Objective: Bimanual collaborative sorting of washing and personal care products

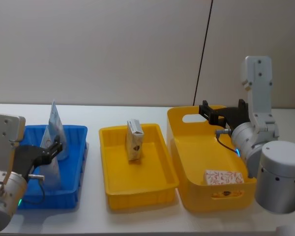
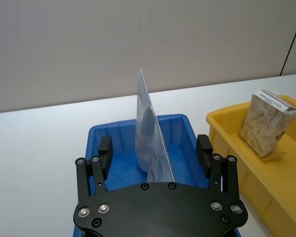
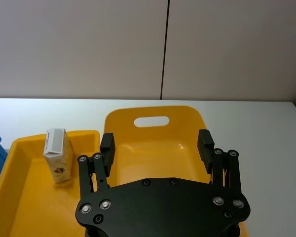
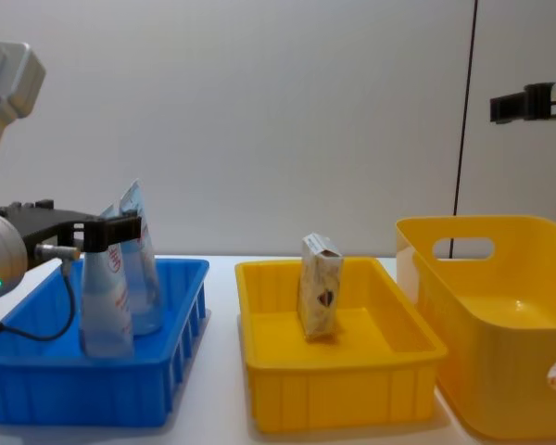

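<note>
Currently the left gripper point(image 2: 154, 145) is spread wide around a squeeze tube point(image 1: 50, 172) that stands toward the front edge of the blue bin point(image 1: 71, 194), its pads clear of the tube. A second tube point(image 1: 55, 123) stands behind it. The right gripper point(image 3: 155, 142), likewise released, hovers over the deep yellow bin point(image 1: 187, 147), where a carton point(image 1: 223, 177) lies along the front edge. Another carton point(image 1: 134, 140) stands upright in the yellow tray point(image 1: 137, 194).
</note>
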You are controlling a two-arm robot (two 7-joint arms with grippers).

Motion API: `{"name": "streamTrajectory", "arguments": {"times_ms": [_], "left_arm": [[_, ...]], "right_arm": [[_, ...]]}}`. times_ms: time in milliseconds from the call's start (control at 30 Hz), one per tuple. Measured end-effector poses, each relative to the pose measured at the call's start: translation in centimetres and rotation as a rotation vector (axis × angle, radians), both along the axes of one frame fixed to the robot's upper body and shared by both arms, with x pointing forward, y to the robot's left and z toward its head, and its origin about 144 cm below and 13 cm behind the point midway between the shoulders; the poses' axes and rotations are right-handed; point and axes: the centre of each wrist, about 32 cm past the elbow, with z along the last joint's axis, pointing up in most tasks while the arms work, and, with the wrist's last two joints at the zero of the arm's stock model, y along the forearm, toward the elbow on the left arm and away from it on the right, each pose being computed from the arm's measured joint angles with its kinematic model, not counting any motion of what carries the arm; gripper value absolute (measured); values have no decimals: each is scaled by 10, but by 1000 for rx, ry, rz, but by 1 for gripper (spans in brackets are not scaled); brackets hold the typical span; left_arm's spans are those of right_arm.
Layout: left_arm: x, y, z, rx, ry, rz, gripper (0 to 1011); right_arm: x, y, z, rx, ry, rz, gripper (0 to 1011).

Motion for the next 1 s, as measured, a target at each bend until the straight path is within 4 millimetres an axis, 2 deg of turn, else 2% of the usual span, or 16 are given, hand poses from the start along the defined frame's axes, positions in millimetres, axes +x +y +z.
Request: {"name": "streamTrajectory", "arguments": {"times_ms": [733, 1000], "left_arm": [[22, -2, -19, -68, 99, 41, 1001], [26, -4, -24, -66, 118, 55, 835]], "right_arm": [[0, 0, 0, 0, 0, 0, 1002], [0, 0, 0, 0, 0, 0, 1002]]}}
